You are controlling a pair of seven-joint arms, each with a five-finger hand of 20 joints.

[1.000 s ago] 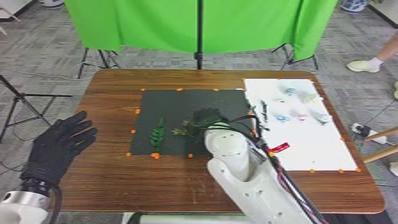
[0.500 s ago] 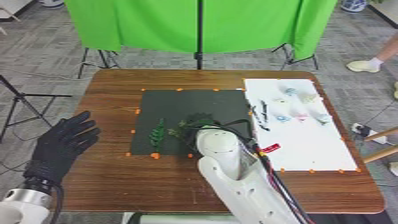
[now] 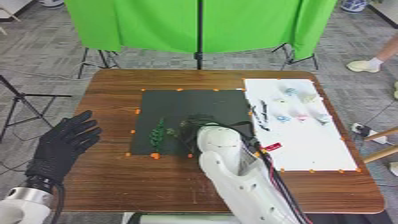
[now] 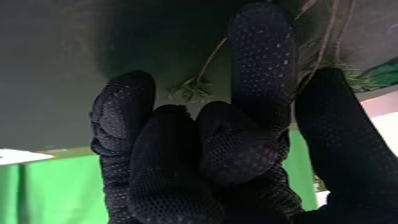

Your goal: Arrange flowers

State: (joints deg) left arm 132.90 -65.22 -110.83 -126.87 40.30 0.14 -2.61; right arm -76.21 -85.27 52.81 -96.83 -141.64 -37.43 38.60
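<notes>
1. Black mat (image 3: 164, 102) is lying on the brown worktop (image 3: 133, 190), and I'm keeping my right hand (image 3: 202, 120) low over it, among the twigs (image 4: 191, 91).
2. That hand is spreading its thumb away from its longest finger, the tips standing apart, while the other fingers are bending slightly. A thin stem (image 4: 327, 37) is running toward the gap between thumb and finger; whether they are touching it, I can't tell.
3. My left hand (image 3: 60, 142) is resting open over the worktop's left side, well apart from the work.
4. The leafy sprig (image 3: 157, 135) is lying on the mat, left of the right hand. The pale flowers (image 3: 303, 118) are waiting on the white sheet (image 3: 306, 150), to the right.
5. I'm judging this as the greenery step: building a base on the mat, with the flowers to be added afterwards.
6. Next, I'm thinking, the hand is needing to settle the twigs beside the sprig, then to be lifting straight up so no needles are snagging on the glove, before crossing to the sheet for a flower.
</notes>
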